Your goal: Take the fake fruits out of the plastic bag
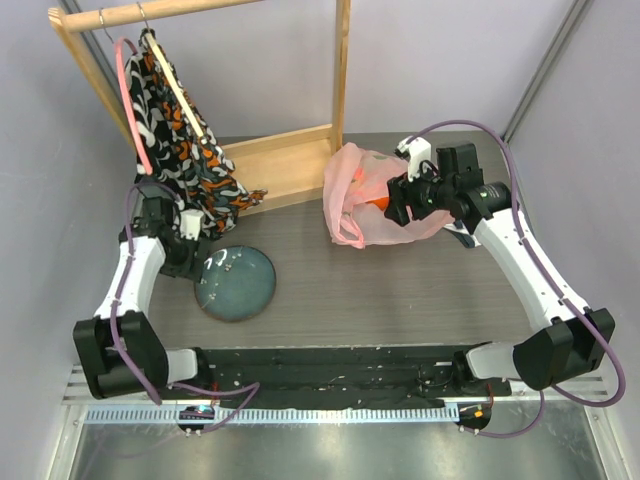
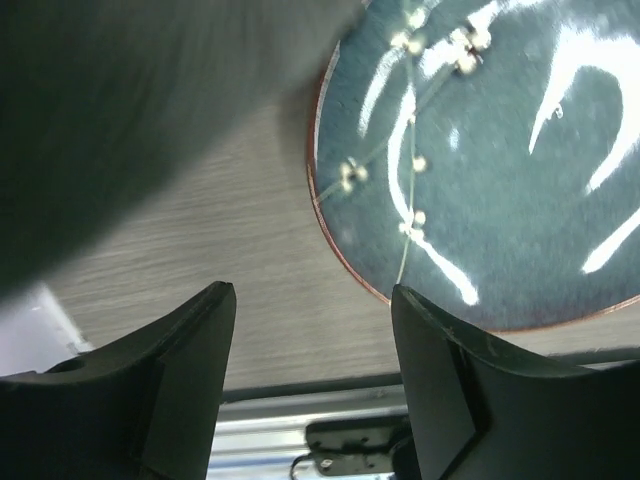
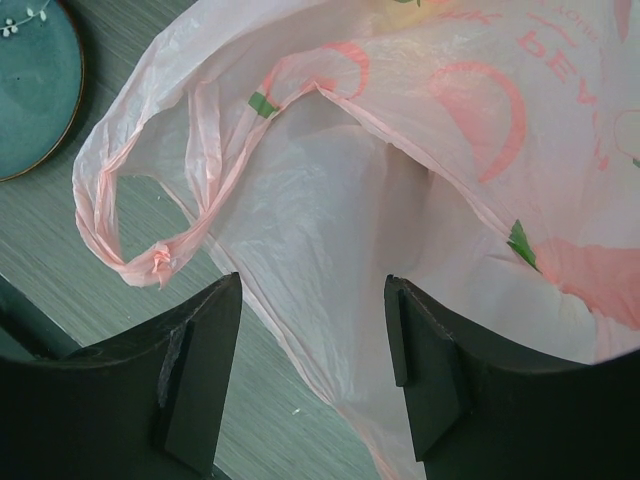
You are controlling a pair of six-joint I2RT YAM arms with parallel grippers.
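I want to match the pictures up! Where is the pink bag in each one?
Top external: the pink bag sits right of centre.
Left wrist: not in it.
Right wrist: the bag fills most of the picture.
Shared landmark: the blue-green plate, seen in all three views.

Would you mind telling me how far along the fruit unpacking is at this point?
Nothing looks done yet: the plate holds no fruit, and an orange shape shows through the plastic bag. In hand: the right end effector is open at the bag's opening, gripping nothing. The left end effector is open beside the plate. Left to do: apparently every fruit.
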